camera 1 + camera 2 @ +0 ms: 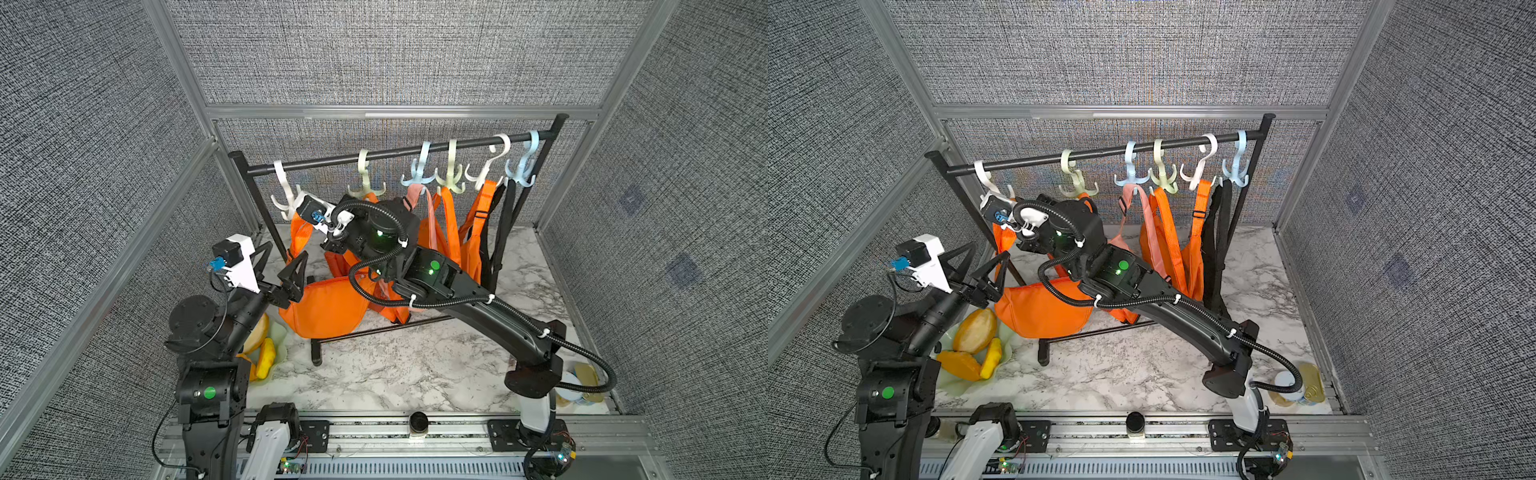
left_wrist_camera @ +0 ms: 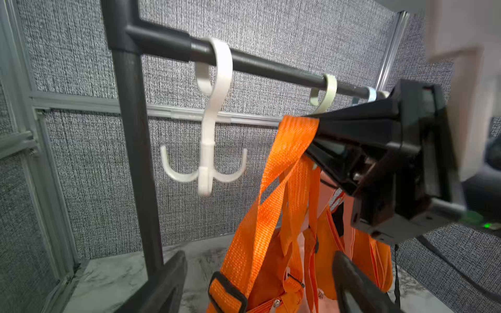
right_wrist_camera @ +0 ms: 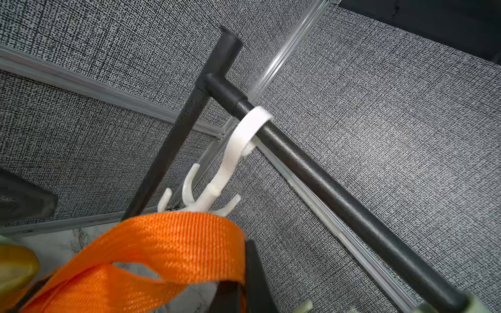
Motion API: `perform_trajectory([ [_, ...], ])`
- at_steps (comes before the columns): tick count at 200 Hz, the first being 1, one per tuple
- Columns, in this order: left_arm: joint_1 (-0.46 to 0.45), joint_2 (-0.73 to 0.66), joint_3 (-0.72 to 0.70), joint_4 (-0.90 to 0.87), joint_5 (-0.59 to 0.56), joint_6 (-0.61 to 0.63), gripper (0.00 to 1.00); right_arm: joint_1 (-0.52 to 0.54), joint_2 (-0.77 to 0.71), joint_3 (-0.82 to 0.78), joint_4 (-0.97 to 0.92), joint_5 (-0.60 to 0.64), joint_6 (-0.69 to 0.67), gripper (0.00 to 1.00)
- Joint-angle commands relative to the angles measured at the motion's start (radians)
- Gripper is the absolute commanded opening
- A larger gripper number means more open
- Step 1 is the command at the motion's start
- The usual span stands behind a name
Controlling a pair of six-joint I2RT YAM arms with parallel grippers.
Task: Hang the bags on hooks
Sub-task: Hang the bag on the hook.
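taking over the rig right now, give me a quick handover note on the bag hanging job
Left claw: open and empty, beside the orange bag.
Right claw: shut on the bag's orange strap, held up close to the white hook at the end of the rail.
Done: strap raised to about hook height.
Left: the strap is not over a prong yet. Loop it on, then let go.

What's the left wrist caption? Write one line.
Right pincer shut on the orange strap beside an empty white hook.
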Motion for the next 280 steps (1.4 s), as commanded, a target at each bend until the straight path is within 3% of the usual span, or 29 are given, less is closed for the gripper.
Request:
perform_trajectory([
  [1, 0.002, 0.017, -0.002, 0.002, 0.002, 0.056, 0.84, -0.001, -0.006, 0.011, 0.045, -0.028, 0.018, 0.0],
  [27, 0.001, 0.072, 0.017, 0.011, 0.022, 0.061, 0.83, -0.001, -0.004, 0.028, 0.036, -0.042, 0.023, 0.0],
  [46, 0.0, 0.098, 0.014, 0.033, 0.019, 0.055, 0.76, -0.001, -0.009, 0.029, 0.03, -0.048, 0.024, 0.0],
  [59, 0.0, 0.113, 0.014, 0.038, 0.007, 0.047, 0.65, -0.003, -0.009, 0.025, 0.03, -0.051, 0.024, 0.0],
  [83, 0.0, 0.119, 0.024, 0.042, 0.009, 0.029, 0.3, -0.016, -0.003, 0.022, 0.026, -0.058, 0.029, 0.0],
  [98, 0.001, 0.106, 0.033, 0.03, -0.021, 0.025, 0.17, -0.026, -0.001, 0.017, 0.028, -0.066, 0.036, 0.0],
  [112, 0.001, 0.09, 0.04, 0.018, -0.054, 0.025, 0.11, -0.036, -0.003, 0.004, 0.04, -0.078, 0.041, 0.0],
  [174, 0.0, 0.1, 0.062, -0.023, -0.032, 0.001, 0.01, -0.074, 0.027, -0.012, 0.136, -0.118, 0.037, 0.0],
  [280, 0.0, 0.091, 0.059, -0.011, 0.049, -0.074, 0.0, -0.133, 0.135, 0.081, 0.204, -0.192, 0.083, 0.04],
])
